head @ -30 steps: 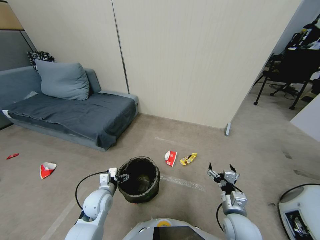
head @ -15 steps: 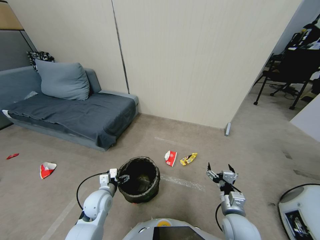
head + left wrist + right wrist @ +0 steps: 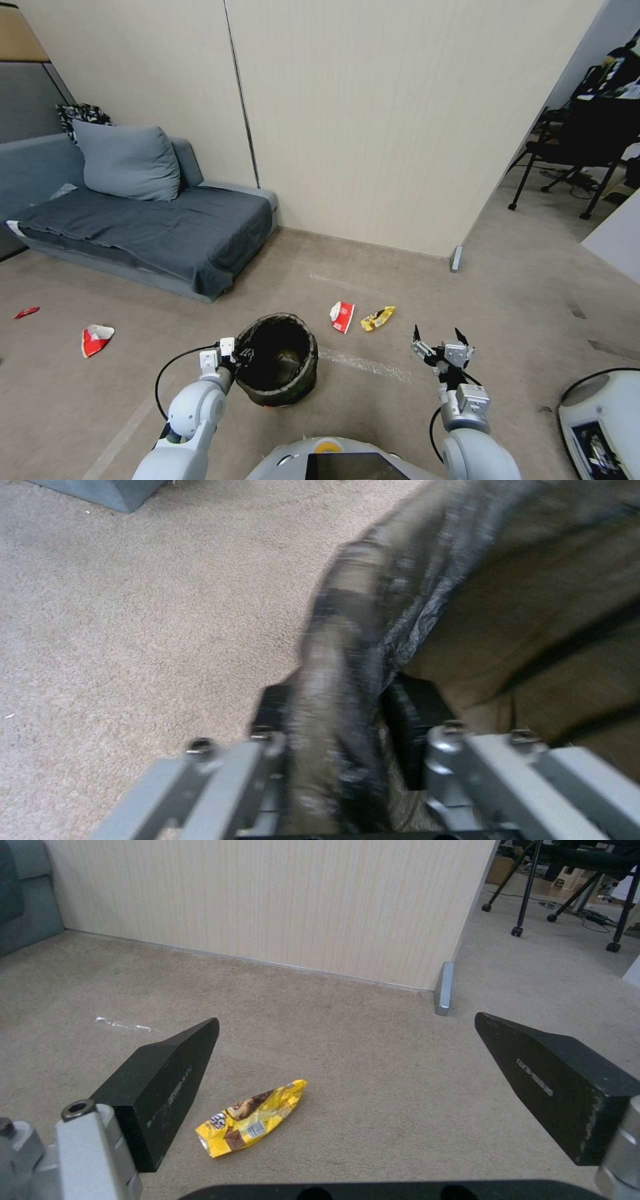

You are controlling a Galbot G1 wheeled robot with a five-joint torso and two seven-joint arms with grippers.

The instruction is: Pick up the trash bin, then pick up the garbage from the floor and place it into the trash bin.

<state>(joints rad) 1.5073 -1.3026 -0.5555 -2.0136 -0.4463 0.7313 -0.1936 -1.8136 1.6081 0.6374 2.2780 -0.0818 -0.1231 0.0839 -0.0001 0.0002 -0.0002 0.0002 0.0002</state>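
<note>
The trash bin (image 3: 277,360), a round bucket lined with a dark bag, sits on the carpet just in front of me. My left gripper (image 3: 239,353) is shut on its near-left rim. In the left wrist view the bag-covered rim (image 3: 353,645) runs between the two black pads (image 3: 413,715). My right gripper (image 3: 438,339) hovers open to the bin's right, above the floor. Garbage lies beyond the bin: a red-and-white wrapper (image 3: 341,316) and a yellow wrapper (image 3: 377,318). That yellow wrapper (image 3: 250,1125) lies ahead and a little left of the open right gripper (image 3: 347,1020). More red-and-white litter (image 3: 95,339) and a red scrap (image 3: 27,312) lie far left.
A grey sofa (image 3: 147,227) stands at the back left against the beige wall (image 3: 373,133). The wall ends at a grey corner post (image 3: 455,259), with black chairs (image 3: 580,153) beyond. A white machine (image 3: 600,427) sits at lower right. A clear strip (image 3: 363,363) lies on the carpet.
The left gripper's fingers sit deeper over the bin's rim than before, and the bin has shifted slightly. The right gripper has drifted a little to the left.
</note>
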